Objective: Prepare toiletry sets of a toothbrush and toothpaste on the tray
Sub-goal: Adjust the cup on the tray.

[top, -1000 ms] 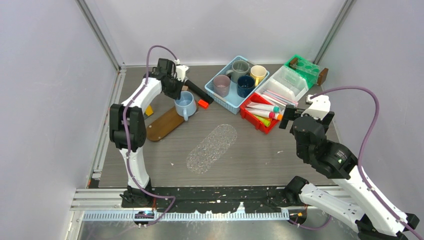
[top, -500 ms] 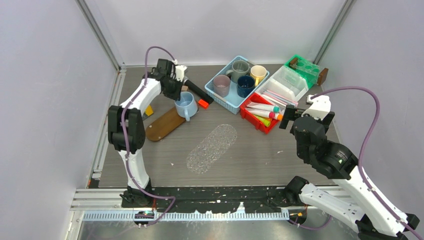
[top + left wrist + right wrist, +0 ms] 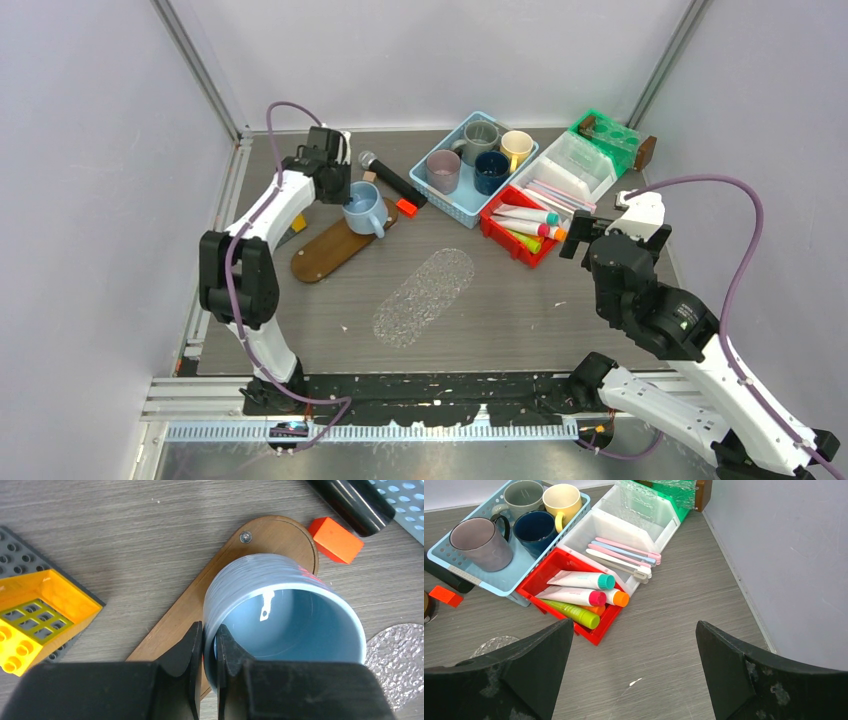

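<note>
L gripper (image 3: 209,635) clamped on the wall of a pale-blue glossy mug (image 3: 280,610), one finger inside, one outside.
Mug at far end of oval brown wooden tray (image 3: 270,535), prob. meant as the set's holder; seated or lifted, can't tell. R gripper (image 3: 634,625) jaws wide apart, empty, poised nr red plastic bin (image 3: 606,625) of small cap-topped toothpaste tubes (image 3: 574,596) & white plastic bin (image 3: 609,530) of slim pastel toothbrushes (image 3: 624,555). None on tray yet.

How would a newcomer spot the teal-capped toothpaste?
Look to the red plastic bin beside the pale blue basket of mugs. Among the tubes lying in it, the white toothpaste tube farthest from the robot's bases is the only one with a teal cap.
</note>
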